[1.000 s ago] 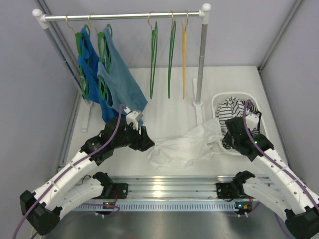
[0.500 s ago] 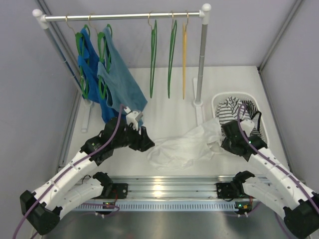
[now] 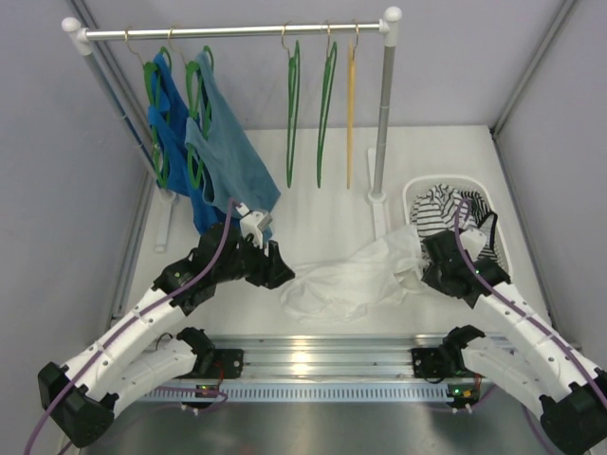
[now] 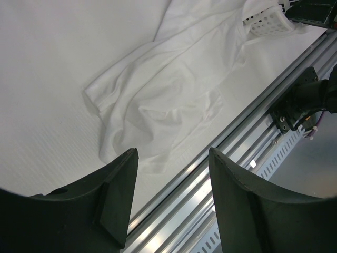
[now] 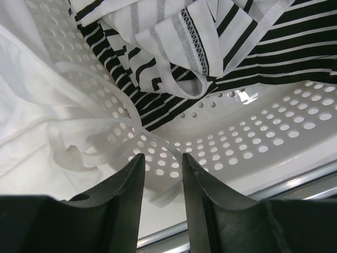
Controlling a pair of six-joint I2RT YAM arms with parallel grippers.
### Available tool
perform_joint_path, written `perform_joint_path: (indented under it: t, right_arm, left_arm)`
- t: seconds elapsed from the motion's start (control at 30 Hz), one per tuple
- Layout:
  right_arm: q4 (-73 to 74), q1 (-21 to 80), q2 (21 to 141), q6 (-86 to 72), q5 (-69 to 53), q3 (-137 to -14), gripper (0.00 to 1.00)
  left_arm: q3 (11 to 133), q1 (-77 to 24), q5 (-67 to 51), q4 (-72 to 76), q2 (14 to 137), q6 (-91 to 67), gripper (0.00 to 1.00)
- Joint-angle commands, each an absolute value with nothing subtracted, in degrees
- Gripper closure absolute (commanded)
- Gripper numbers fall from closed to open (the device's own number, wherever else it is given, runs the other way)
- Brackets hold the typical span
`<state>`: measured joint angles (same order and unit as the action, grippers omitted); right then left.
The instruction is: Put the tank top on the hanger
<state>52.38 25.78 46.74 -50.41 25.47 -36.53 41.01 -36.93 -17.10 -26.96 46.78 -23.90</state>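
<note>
The white tank top (image 3: 346,280) lies crumpled on the table. Its right end hangs over the left rim of the white basket (image 3: 410,201). In the left wrist view the tank top (image 4: 163,100) spreads out beyond my fingers. My left gripper (image 3: 281,270) (image 4: 172,155) is open and empty, raised at the top's left end. My right gripper (image 3: 429,270) (image 5: 162,158) is open with a narrow gap, over the basket's left wall. A white strap (image 5: 87,138) of the top lies just beyond its tips. Two empty green hangers (image 3: 291,114) (image 3: 326,109) hang on the rail.
A black-and-white striped garment (image 3: 446,210) (image 5: 253,52) fills the perforated basket (image 5: 274,142). Two blue tops (image 3: 223,152) hang on green hangers at the rack's left. A yellow hanger (image 3: 350,114) hangs by the rack's right post (image 3: 381,123). A metal rail (image 3: 322,358) runs along the near edge.
My right gripper has moved a little down at the basket's left rim by the tank top. The left arm has not moved.
</note>
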Motion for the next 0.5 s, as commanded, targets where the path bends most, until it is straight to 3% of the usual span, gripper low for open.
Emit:
perform_joint_path:
  t: [0.0, 0.47]
  right_arm:
    - [54.7, 25.0, 45.5, -51.1, 27.3, -40.6, 0.65]
    - [56.3, 25.0, 46.6, -52.7, 28.0, -40.4, 0.62]
  left_arm:
    - [40.6, -37.1, -17.7, -23.9, 46.8, -23.5, 0.39]
    - [40.5, -37.1, -17.8, -23.8, 47.0, -23.4, 0.39]
